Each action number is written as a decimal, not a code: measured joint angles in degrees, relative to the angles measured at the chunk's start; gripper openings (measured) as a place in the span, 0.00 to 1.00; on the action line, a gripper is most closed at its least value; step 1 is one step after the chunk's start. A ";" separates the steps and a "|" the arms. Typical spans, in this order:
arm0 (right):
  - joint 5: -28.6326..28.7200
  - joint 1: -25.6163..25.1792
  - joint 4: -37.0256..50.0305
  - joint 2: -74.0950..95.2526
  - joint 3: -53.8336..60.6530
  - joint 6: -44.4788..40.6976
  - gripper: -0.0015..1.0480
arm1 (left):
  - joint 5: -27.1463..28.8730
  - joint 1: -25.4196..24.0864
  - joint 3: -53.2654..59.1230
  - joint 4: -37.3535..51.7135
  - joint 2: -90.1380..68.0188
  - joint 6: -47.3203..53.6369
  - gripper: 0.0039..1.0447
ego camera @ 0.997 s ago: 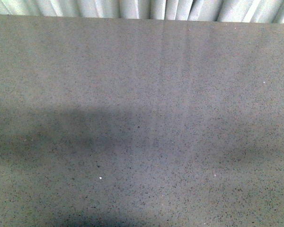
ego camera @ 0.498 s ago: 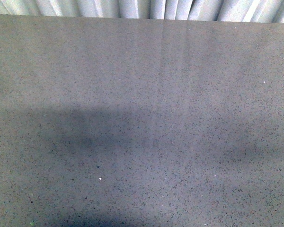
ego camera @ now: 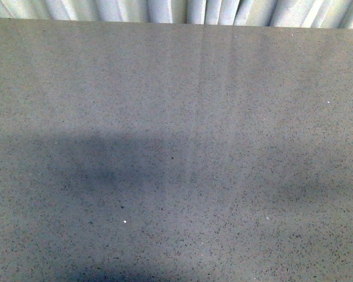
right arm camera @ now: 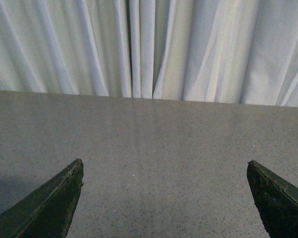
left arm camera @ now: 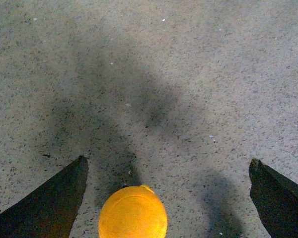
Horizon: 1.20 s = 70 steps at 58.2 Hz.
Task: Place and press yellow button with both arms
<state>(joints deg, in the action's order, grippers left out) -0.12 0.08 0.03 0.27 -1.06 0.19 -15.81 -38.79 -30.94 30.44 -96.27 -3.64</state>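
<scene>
The yellow button (left arm camera: 133,212) shows only in the left wrist view, as a round domed yellow cap on the grey speckled table, cut off by the picture's edge; its base is hidden. My left gripper (left arm camera: 168,163) is open above the table, with the button between its dark fingers (left arm camera: 54,198), nearer one of them and touching neither. My right gripper (right arm camera: 165,166) is open and empty above bare table, facing the curtain. Neither arm nor the button shows in the front view.
The grey speckled table (ego camera: 176,147) fills the front view, with arm shadows across its near half. A pale pleated curtain (right arm camera: 149,44) hangs behind the table's far edge (ego camera: 176,22).
The shadow on the near left of the table has shifted slightly in the front view. Nothing else has visibly changed.
</scene>
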 joint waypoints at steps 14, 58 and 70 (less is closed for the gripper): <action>0.02 0.00 0.00 0.00 0.00 0.00 0.91 | 0.92 -0.94 0.04 2.36 -2.38 1.55 0.91; 0.00 0.00 0.00 0.00 0.00 0.00 0.91 | 2.78 -2.32 1.33 6.12 -7.67 4.46 0.81; 0.02 0.00 0.00 0.00 0.00 0.02 0.91 | 2.73 -2.32 1.68 6.71 -7.93 4.94 0.56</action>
<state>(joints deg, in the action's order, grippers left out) -0.10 0.08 0.03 0.27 -1.06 0.21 -13.08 -41.10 -29.26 37.15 -104.20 1.30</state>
